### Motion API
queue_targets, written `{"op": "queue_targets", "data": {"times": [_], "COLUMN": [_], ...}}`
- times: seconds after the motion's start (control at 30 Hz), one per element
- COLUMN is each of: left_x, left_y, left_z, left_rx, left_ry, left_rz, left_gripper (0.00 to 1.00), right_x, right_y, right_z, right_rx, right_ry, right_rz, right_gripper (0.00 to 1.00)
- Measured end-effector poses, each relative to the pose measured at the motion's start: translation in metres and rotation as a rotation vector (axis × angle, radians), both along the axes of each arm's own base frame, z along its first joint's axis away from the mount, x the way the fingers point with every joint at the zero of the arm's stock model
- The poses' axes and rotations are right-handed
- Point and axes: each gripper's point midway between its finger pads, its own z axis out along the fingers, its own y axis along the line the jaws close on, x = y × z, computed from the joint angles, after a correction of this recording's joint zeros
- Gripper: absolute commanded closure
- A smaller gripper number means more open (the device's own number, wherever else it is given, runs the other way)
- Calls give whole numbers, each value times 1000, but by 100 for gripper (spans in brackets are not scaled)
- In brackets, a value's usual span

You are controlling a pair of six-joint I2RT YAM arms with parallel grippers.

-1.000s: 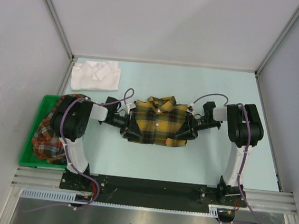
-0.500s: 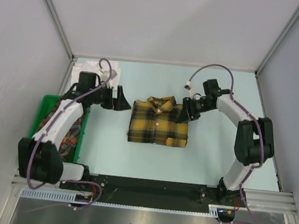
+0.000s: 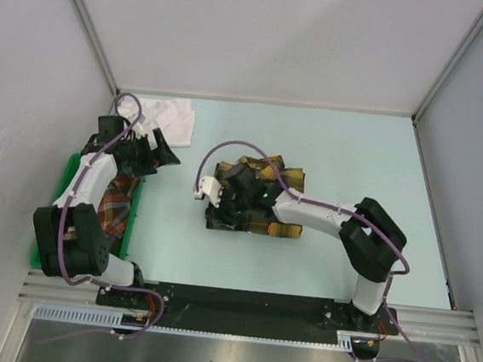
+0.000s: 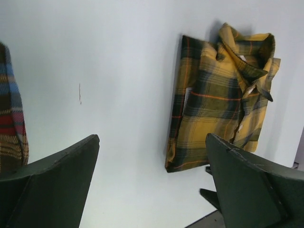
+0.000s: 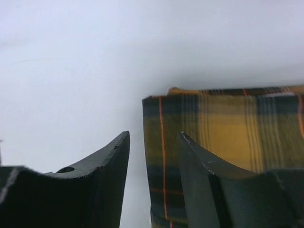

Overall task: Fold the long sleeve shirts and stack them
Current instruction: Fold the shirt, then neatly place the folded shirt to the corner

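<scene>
**Pale blue table (image 3: pixel 372 159), right pincer at the yellow plaid's edge**

Nearest on the left, the green bin (image 3: pixel 133 218) holds the red-orange plaid shirt (image 3: pixel 114 210) in a heap. At mid-table lies the folded yellow-and-black plaid shirt (image 4: pixel 213 104), its collar toward the far side. The right arm stretches across it. The right pincer (image 5: pixel 152 137) sits low at the shirt's left edge, fingers a little apart, one over cloth and the other over bare table. Whether they touch the cloth I cannot tell. Farther left, the left pincer (image 4: pixel 152 140) hangs with fingers spread wide, holding nothing, well apart from the yellow shirt. Beyond it, in the far left corner, lies the white shirt (image 3: pixel 166 118).
</scene>
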Motion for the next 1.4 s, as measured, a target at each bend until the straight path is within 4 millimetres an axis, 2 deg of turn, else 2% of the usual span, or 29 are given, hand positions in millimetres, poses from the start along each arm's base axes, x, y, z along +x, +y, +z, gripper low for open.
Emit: {"op": "queue_targets", "data": {"times": [0.07,0.2,0.33,0.43,0.53,0.57,0.63,0.67,0.87,1.1,1.27,1.4], "left_x": [-6,-13,-19,-25,-34,-37,-47,-53,-68,-52,-40,-35], "left_y": [5,0,-2,-3,-6,-7,-14,-18,-46,-97,-130,-140], "left_z": [-11,-18,-26,-34,-48,-52,-62,-66,-77,-74,-75,-91], "left_rx": [-12,-31,-39,-44,-57,-64,-100,-119,-238,-390,-450,-476], "left_ry": [44,74,97,118,147,157,176,184,182,174,201,266], "left_rz": [22,10,8,11,18,19,7,-1,-53,-164,-221,-206], "left_gripper": [0,0,1,1,1,2,2,2,1,0,1,2], "right_x": [-5,-10,-8,-5,-6,-6,-2,-1,7,20,24,23], "right_y": [12,26,31,33,28,28,28,28,24,16,14,14], "right_z": [-12,-27,-34,-46,-64,-65,-64,-63,-56,-19,-11,-5], "right_rx": [-4,-4,1,-4,-30,-28,-24,-23,17,110,129,137], "right_ry": [-52,-109,-138,-157,-160,-165,-184,-186,-133,-101,-78,-62], "right_rz": [29,64,72,75,85,88,86,83,66,61,61,62], "right_gripper": [50,49,49,52,71,85,97,100,100,100,100,100]}}
